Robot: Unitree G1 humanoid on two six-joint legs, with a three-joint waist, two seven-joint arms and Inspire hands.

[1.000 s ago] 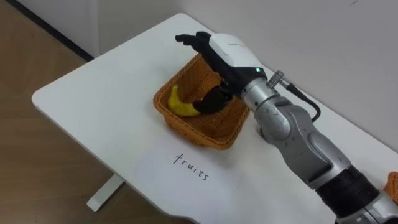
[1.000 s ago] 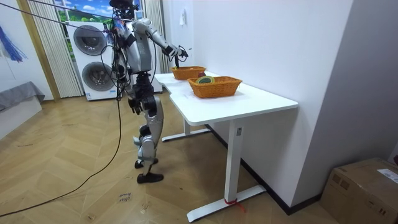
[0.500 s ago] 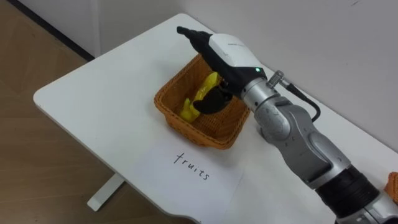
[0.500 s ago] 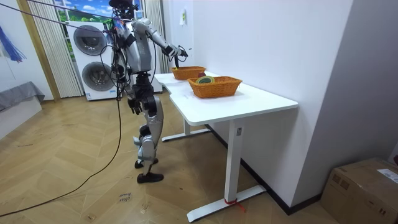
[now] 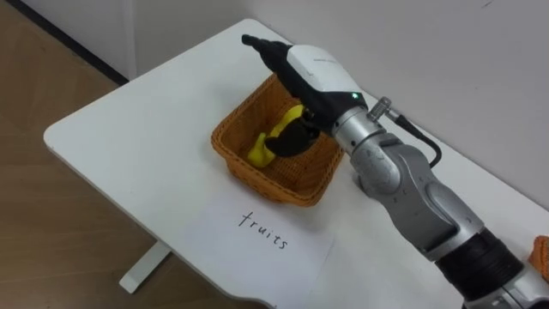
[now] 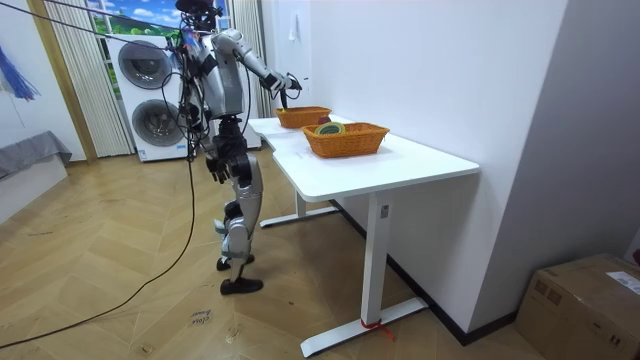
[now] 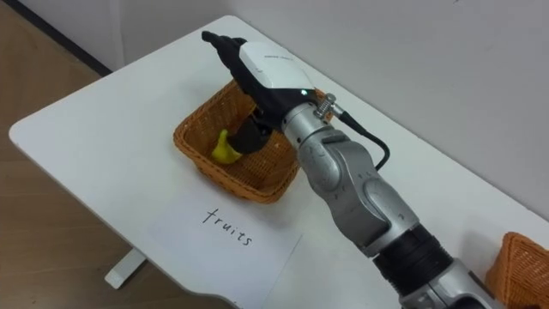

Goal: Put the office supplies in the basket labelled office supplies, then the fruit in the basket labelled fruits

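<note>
The right hand (image 5: 313, 73) hangs over the fruit basket (image 5: 257, 176). Its fingers are straight and hold nothing. Its dark thumb is down inside the basket, right beside the banana (image 5: 266, 146). The banana is in the basket, tipped up against the far wall.

The basket sits close to the far edge of the surface (image 5: 146, 120). A paper label (image 5: 257, 245) lies in front of it, by the near edge.

What could go wrong? I think the thumb could catch the banana when the hand goes up and pull it back out. The hand could also hook the rim and push the basket along or tip it.

Now I count. There is one banana. There is one paper label. There are two baskets: the other basket (image 6: 345, 140) stands nearer the other end of the surface. It holds one round thing (image 6: 327, 128), and I cannot tell what it is.
</note>
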